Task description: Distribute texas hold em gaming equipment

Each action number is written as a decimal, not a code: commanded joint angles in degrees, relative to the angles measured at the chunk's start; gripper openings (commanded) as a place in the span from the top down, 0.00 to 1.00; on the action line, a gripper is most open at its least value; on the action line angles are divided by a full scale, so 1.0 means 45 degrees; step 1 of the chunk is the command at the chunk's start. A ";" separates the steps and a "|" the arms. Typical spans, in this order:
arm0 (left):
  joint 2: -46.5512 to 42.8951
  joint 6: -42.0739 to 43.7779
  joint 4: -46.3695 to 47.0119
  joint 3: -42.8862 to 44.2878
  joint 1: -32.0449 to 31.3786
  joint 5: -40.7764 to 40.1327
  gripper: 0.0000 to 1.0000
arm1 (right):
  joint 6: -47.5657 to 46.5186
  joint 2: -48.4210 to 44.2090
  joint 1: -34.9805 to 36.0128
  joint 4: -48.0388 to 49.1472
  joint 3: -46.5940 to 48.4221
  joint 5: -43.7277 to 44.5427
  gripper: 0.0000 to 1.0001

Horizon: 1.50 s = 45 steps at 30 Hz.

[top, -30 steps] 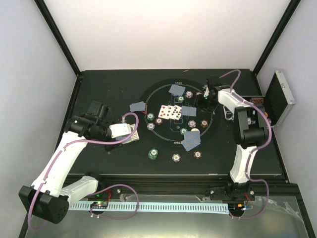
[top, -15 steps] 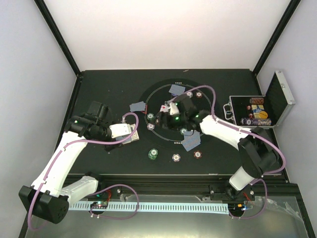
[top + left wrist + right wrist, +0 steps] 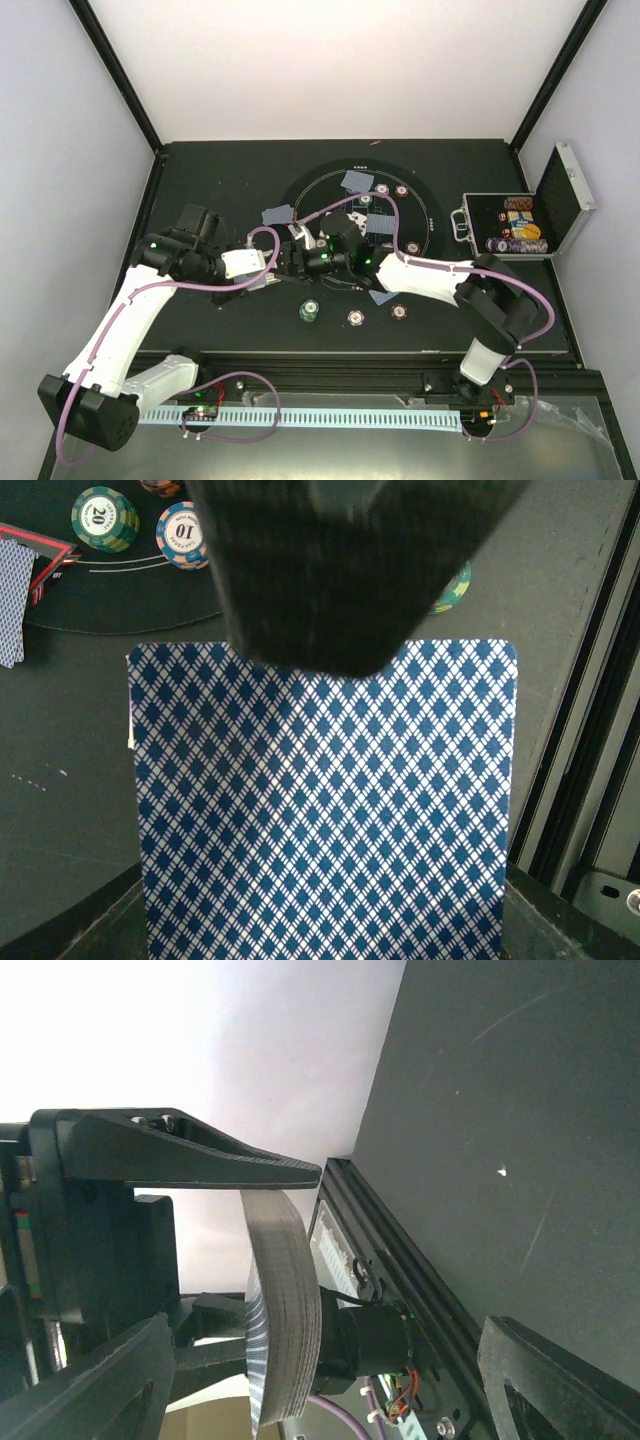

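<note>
My left gripper (image 3: 266,274) is shut on a deck of blue diamond-backed playing cards (image 3: 320,810), held left of the round mat. My right gripper (image 3: 291,257) has reached across the mat and is open, its jaws on either side of the deck's edge (image 3: 285,1310) without closing on it. It shows as a dark blur over the deck's far end in the left wrist view (image 3: 330,570). Dealt cards (image 3: 357,181) and poker chips (image 3: 310,312) lie on the mat. A green 20 chip (image 3: 105,518) and a 10 chip (image 3: 182,535) lie beyond the deck.
The round black mat (image 3: 425,225) with white lines fills the table's centre. An open silver case (image 3: 510,225) with chips stands at the right edge. More chips (image 3: 356,318) sit at the mat's near rim. A black rail (image 3: 420,1290) runs along the table's front edge.
My right arm has swung from the mat's far right side across to the left, ending at the deck. My left arm and the deck have not moved.
</note>
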 commanded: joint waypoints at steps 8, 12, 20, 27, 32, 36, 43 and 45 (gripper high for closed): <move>0.0022 -0.0087 -0.0158 0.0586 0.0022 0.0341 0.99 | 0.1569 0.1340 0.0665 0.2798 0.0276 -0.0695 0.17; 0.0022 -0.0068 -0.0167 0.0600 0.0022 0.0312 0.98 | 0.1825 0.1858 0.0861 0.3300 0.0504 -0.0847 0.17; 0.0015 -0.0014 -0.0156 0.0566 0.0022 0.0261 0.98 | 0.2148 0.2593 0.0848 0.3884 0.0560 -0.1118 0.22; -0.0063 0.0027 -0.0186 0.0544 0.0022 0.0174 0.98 | 0.0877 0.2098 0.0165 0.1835 0.0252 -0.0662 0.31; -0.0052 0.0011 -0.0176 0.0547 0.0023 0.0194 0.99 | 0.0047 0.1649 -0.0133 0.0594 0.0074 -0.0429 0.39; -0.0049 -0.0009 -0.0172 0.0546 0.0022 0.0216 0.99 | -0.0136 0.1413 -0.0261 0.0347 -0.0144 -0.0375 0.46; -0.0057 -0.0009 -0.0158 0.0531 0.0022 0.0159 0.98 | -0.0163 0.0756 -0.0425 0.0243 -0.0316 -0.0279 0.73; -0.0038 -0.0028 -0.0158 0.0527 0.0025 0.0172 0.98 | -0.0107 0.0539 -0.0425 0.0280 -0.0337 -0.0262 0.81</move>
